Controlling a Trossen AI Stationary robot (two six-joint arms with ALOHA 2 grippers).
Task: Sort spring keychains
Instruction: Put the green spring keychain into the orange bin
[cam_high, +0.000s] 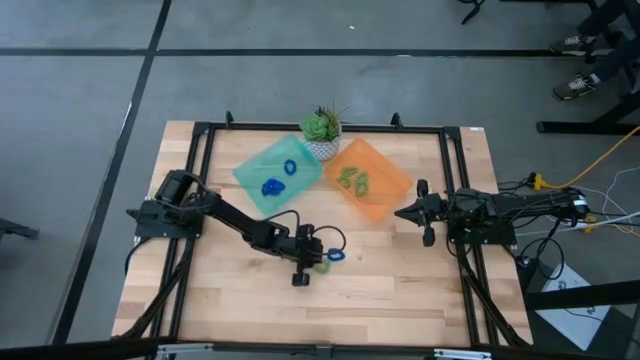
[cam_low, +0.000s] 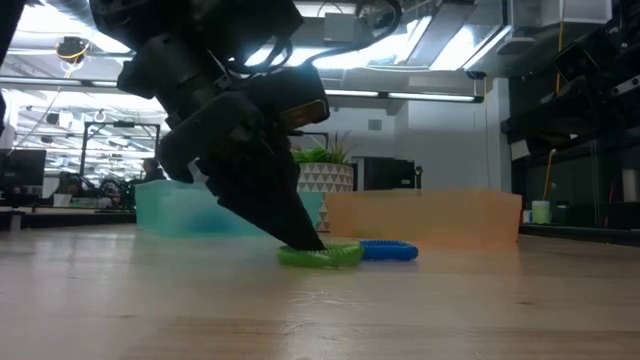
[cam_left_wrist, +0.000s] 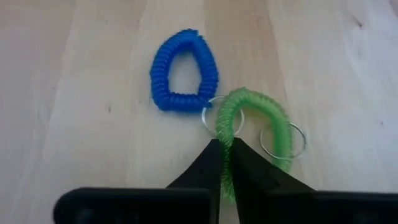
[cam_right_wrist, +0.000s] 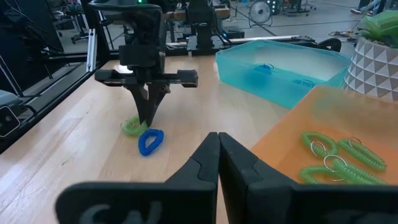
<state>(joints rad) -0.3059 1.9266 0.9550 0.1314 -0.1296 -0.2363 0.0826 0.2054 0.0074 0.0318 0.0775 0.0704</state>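
Note:
A green spring keychain (cam_left_wrist: 255, 118) and a blue one (cam_left_wrist: 183, 71) lie flat and side by side on the wooden table, near its middle. My left gripper (cam_left_wrist: 224, 155) slants down onto the green one and is shut on it. In the low view the green keychain (cam_low: 320, 257) lies under the fingertips, with the blue one (cam_low: 390, 250) just behind it. Two blue keychains lie in the teal tray (cam_high: 278, 172) and several green ones in the orange tray (cam_high: 368, 180). My right gripper (cam_right_wrist: 217, 146) waits shut at the right side. My left gripper pinches one side of the green keychain's coil (cam_left_wrist: 227, 177) between its two fingers, the side nearest the gripper. The fingers slant down from above and from the table's left and lie across the coil. The loop lies flat on the table, its far part touching the blue keychain's metal ring.
A potted plant (cam_high: 322, 128) stands at the far edge between the two trays. A black frame (cam_high: 200, 130) runs around the table. Bare wood lies in front of the keychains, toward the near edge.

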